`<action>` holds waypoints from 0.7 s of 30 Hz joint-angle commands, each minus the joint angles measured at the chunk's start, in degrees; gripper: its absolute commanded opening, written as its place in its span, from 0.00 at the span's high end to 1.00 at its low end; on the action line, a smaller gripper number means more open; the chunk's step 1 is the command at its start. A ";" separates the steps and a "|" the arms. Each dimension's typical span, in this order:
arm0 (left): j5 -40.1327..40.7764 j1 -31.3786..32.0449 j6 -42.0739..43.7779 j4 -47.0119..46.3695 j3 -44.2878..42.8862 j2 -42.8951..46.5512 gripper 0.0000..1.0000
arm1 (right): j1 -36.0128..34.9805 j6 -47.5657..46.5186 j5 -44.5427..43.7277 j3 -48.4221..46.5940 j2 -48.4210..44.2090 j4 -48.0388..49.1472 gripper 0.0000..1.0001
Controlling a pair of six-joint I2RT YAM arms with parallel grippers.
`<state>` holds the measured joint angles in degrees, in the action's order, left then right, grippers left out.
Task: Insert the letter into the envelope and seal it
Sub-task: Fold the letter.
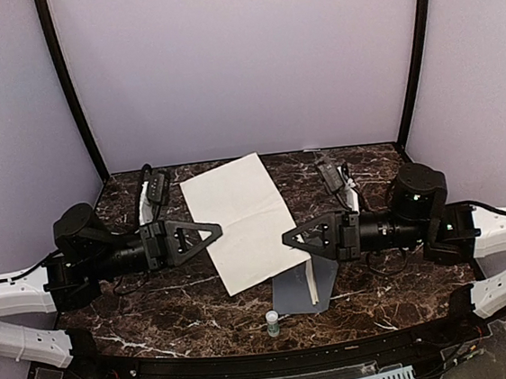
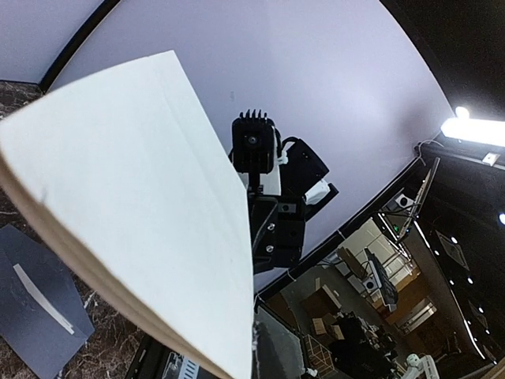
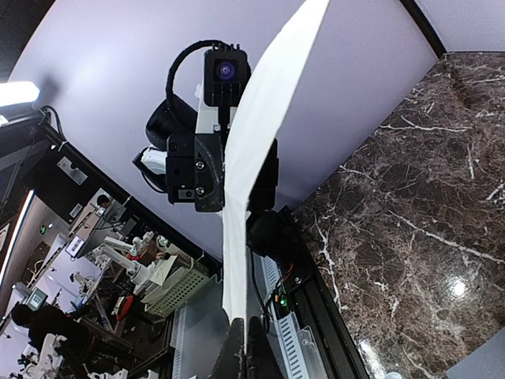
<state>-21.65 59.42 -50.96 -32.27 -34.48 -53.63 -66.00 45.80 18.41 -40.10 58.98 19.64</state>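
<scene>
Envelope, flat slate-grey paper rectangle (image 1: 290,296): lies flat just under right pincer (image 1: 287,238), toward its near side. Probably handles light, limp, easily creased; best taken by an edge. Farther, white paper letter sheet (image 1: 242,213), gripped at opposite edges by clenched right pincer and left pincer (image 1: 217,230).

Envelope (image 1: 296,292) on table (image 1: 184,310), under letter's (image 1: 243,219) near corner; bottle (image 1: 272,323) before it

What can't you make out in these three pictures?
- Envelope: in the top view its far part is hidden under the letter and the right gripper. In the left wrist view the frame edge cuts it off.
- Left gripper: in the left wrist view the letter hides its grip.
- Small bottle: in the top view it is too small to read any label.
</scene>
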 commanded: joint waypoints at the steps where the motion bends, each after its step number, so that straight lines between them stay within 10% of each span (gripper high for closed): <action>1: 1.26 0.17 1.05 2.28 -1.37 1.48 1.00 | -0.35 -0.36 -0.31 0.46 -1.80 1.02 1.00; 5: 1.71 0.04 1.32 3.26 -1.81 1.88 1.00 | -0.32 -0.05 -0.56 1.05 -2.87 -0.20 0.71; 21: 1.45 -1.10 1.38 3.88 -2.11 2.36 1.00 | -1.18 2.88 1.49 4.89 -2.85 2.49 0.79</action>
<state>-20.27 58.74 -50.57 -28.49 -34.76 -52.56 -66.30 47.90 18.68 -35.86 55.37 19.09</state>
